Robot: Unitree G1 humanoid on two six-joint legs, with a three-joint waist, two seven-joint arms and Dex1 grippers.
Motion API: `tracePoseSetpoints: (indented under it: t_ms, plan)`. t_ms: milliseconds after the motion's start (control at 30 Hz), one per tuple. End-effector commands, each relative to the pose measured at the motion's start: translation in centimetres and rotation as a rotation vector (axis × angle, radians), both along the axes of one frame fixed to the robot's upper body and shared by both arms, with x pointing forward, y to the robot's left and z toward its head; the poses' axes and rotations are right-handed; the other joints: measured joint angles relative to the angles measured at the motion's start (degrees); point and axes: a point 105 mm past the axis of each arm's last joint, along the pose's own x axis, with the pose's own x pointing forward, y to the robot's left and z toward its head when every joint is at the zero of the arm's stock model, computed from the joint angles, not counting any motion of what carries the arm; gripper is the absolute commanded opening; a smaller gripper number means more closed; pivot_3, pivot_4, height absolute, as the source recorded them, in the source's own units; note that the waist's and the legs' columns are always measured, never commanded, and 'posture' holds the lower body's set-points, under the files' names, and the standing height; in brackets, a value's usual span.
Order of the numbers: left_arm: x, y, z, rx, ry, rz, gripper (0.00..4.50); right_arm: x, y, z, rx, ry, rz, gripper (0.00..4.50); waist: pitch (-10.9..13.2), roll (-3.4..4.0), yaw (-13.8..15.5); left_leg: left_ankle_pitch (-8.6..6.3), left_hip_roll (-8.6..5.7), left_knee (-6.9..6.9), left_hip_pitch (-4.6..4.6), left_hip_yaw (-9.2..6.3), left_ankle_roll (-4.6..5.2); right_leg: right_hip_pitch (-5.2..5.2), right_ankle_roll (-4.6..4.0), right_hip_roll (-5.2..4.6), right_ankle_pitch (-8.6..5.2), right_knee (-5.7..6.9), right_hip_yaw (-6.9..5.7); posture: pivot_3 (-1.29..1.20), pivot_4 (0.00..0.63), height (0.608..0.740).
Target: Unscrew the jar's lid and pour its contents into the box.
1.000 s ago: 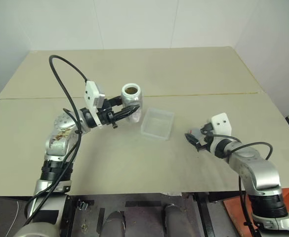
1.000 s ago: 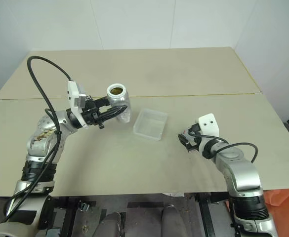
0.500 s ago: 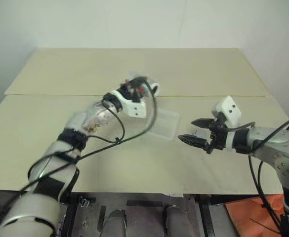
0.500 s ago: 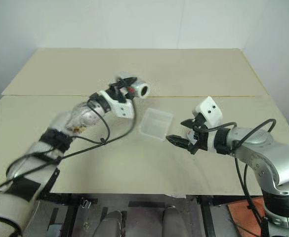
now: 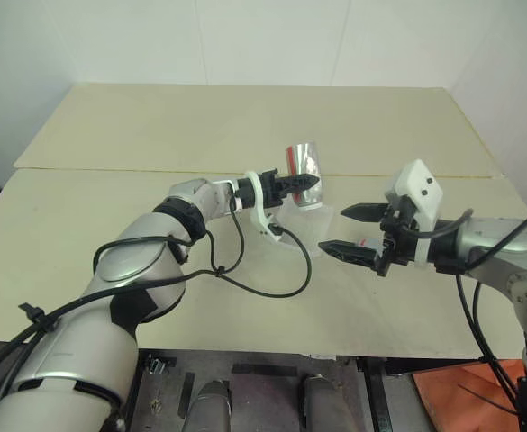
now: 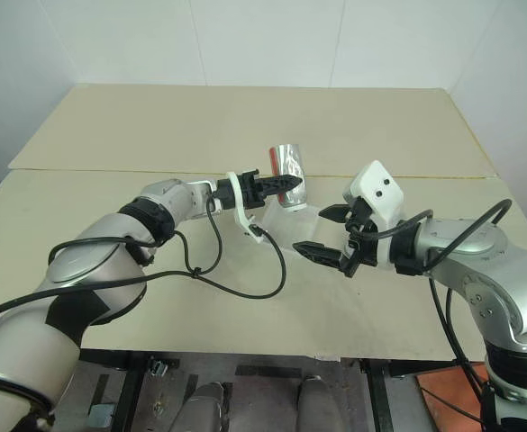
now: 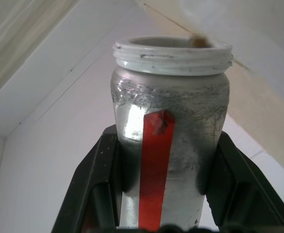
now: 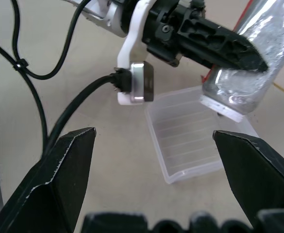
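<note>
Left wrist view, jar (image 7: 170,145), red label strip, no legible writing

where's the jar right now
In the left eye view the jar is near table centre, held upturned in the left gripper over the box.

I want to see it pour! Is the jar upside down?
Yes. The jar, in the left hand, points mouth-down over the box.
</note>
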Motion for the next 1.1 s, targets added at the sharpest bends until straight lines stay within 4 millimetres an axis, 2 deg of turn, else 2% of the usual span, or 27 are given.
tracePoseSetpoints:
  t_ms: [33, 167, 267, 433, 567, 633, 733, 833, 967, 1100]
  plan:
    - [0.0, -0.3, 1.4, -0.028, -0.023, -0.01, 1.88, -0.5, 0.1, 1.2, 0.018, -0.067, 0.0, 4.48, 0.0, 0.0, 0.0, 0.0, 0.0, 0.0, 0.0, 0.0, 0.0, 0.0, 0.0, 0.0, 0.0, 0.0, 0.0, 0.0, 0.15, 0.74]
    - [0.0, -0.2, 1.3, -0.035, -0.011, -0.01, 1.88, -0.5, 0.0, 1.2, 0.019, -0.065, -0.001, 4.48, 0.0, 0.0, 0.1, 0.01, -0.01, 0.0, -0.01, 0.0, -0.02, 0.0, 0.0, -0.01, 0.0, 0.02, 0.0, 0.0, 0.15, 0.74]
    - [0.0, 0.2, 1.5, -0.102, 0.051, 0.0, 1.88, -0.4, 0.1, 1.1, 0.015, -0.067, -0.001, 4.48, 0.0, 0.0, 0.0, 0.02, 0.0, 0.0, 0.0, 0.0, -0.03, 0.0, 0.0, -0.01, 0.0, 0.06, 0.0, 0.0, 0.15, 0.74]
    - [0.1, 2.0, 3.3, -0.345, 0.264, 0.029, 1.88, -0.2, -0.3, 1.6, 0.017, -0.104, -0.01, 4.48, 0.0, 0.0, -0.1, 0.03, 0.01, 0.0, 0.02, 0.01, -0.06, -0.01, 0.0, -0.01, 0.0, 0.06, 0.0, 0.0, 0.15, 0.74]
    - [1.0, 5.2, 5.3, -0.615, 0.49, 0.113, 1.88, 0.1, -1.0, 2.2, 0.024, -0.137, -0.021, 4.48, 0.0, 0.01, -0.2, 0.07, 0.01, 0.0, 0.04, 0.02, -0.12, 0.0, 0.0, -0.02, 0.01, 0.08, 0.01, 0.0, 0.15, 0.74]
    - [1.9, 6.8, 5.6, -0.793, 0.669, 0.177, 1.88, 0.2, -1.2, 2.5, 0.032, -0.166, -0.018, 4.48, 0.0, 0.03, -0.2, 0.16, 0.01, 0.0, 0.04, 0.03, -0.28, 0.01, 0.0, -0.03, 0.01, 0.09, 0.01, 0.0, 0.15, 0.74]
    - [2.8, 9.0, 5.4, -1.077, 0.97, 0.206, 1.88, 0.5, -1.4, 2.7, 0.041, -0.196, -0.014, 4.48, 0.0, 0.05, -0.2, 0.19, 0.02, 0.0, 0.06, 0.04, -0.33, 0.04, 0.0, -0.04, 0.01, 0.2, 0.0, 0.0, 0.15, 0.74]
    - [2.9, 10.6, 4.8, -1.311, 1.23, 0.179, 1.88, 0.7, -1.4, 2.9, 0.045, -0.232, -0.01, 4.48, 0.0, 0.05, -0.5, 0.2, 0.03, 0.01, 0.04, 0.02, -0.35, 0.05, 0.0, -0.05, 0.02, 0.23, -0.02, 0.0, 0.15, 0.74]
    - [1.3, 12.0, 3.4, -1.517, 1.487, 0.14, 1.88, 0.9, -1.3, 2.9, 0.048, -0.261, -0.009, 4.48, 0.0, 0.06, -1.7, 0.2, 0.03, 0.02, 0.07, -0.01, -0.34, 0.06, 0.0, -0.05, 0.02, 0.25, -0.02, 0.0, 0.15, 0.74]
    - [-0.6, 12.9, 1.4, -1.652, 1.614, 0.127, 1.88, 1.0, -1.2, 2.9, 0.061, -0.269, -0.009, 4.48, 0.0, 0.08, -2.4, 0.19, 0.03, 0.04, 0.22, -0.01, -0.32, 0.13, -0.01, -0.04, 0.03, 0.3, 0.01, 0.0, 0.15, 0.74]
